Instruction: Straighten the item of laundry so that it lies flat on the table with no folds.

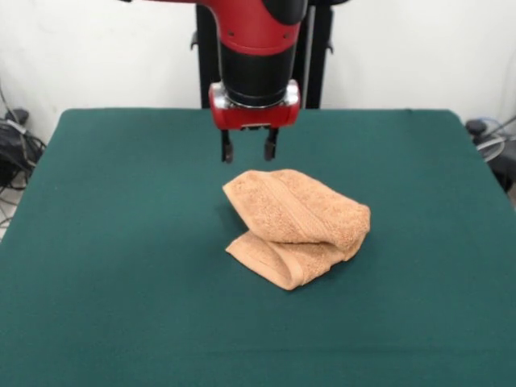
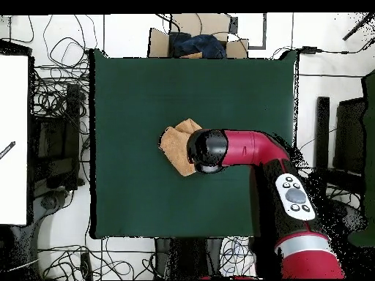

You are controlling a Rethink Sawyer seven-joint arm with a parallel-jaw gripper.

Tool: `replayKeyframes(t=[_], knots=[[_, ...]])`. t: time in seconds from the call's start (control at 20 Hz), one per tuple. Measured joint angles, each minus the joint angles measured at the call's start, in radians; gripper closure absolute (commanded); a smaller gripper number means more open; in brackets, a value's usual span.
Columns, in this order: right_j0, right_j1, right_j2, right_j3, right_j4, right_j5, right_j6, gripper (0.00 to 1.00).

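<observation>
The peach-orange terry towel (image 1: pixel 297 226) is lying bunched and folded over itself in a thick lump near the middle of the dark green desk (image 1: pixel 121 282), one woven band showing across its upper fold.

No text, brand, number or sign can be read in either view; the small buttons on the arm (image 2: pixel 296 196) may carry symbols, too small to tell.
</observation>
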Motion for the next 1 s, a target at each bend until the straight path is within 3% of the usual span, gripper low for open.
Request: replayKeyframes(t=[0.4,1.0], knots=[[-0.006,0.040,0.000,-0.086,0.000,0.002,0.000,0.00],[-0.006,0.142,0.000,-0.103,0.000,0.002,0.000,0.00]])
